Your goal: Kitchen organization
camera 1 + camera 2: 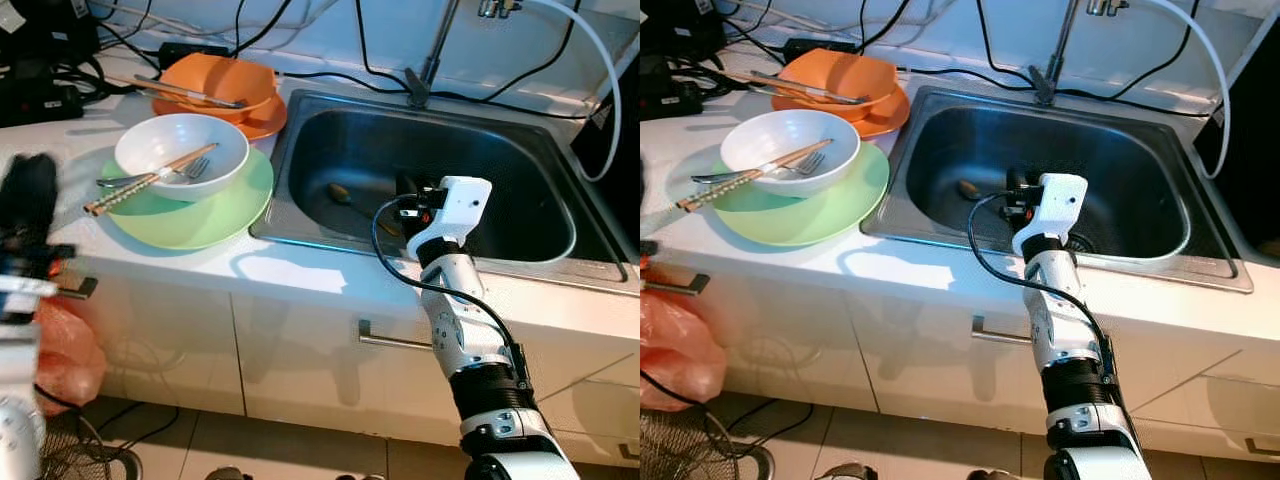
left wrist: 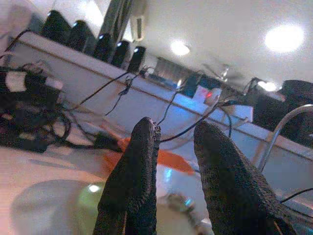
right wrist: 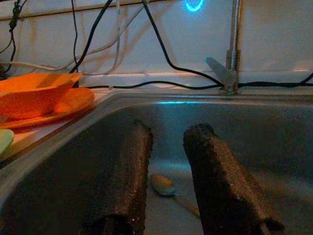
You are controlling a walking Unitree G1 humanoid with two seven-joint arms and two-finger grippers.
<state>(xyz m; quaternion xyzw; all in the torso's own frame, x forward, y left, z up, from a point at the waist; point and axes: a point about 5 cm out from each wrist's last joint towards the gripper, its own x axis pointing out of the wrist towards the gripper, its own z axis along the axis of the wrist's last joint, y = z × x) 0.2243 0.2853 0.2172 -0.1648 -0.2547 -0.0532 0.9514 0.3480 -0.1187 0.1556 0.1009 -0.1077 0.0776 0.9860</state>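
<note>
Spoon [image 3: 168, 188]: small, pale, lying in sink [image 1: 520, 160] at frame centre, beneath empty, parted right gripper [image 3: 166, 181].

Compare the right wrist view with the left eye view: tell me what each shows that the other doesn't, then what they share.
Right wrist view alone: the open gap between the right hand's two black fingers, aimed into the basin.

Left eye view alone: the white bowl holding chopsticks and a fork, and the cabinet handle.

Both: the right hand, the steel sink, the spoon lying in it, the orange bowl on its orange plate, the green plate, and the faucet base.
</note>
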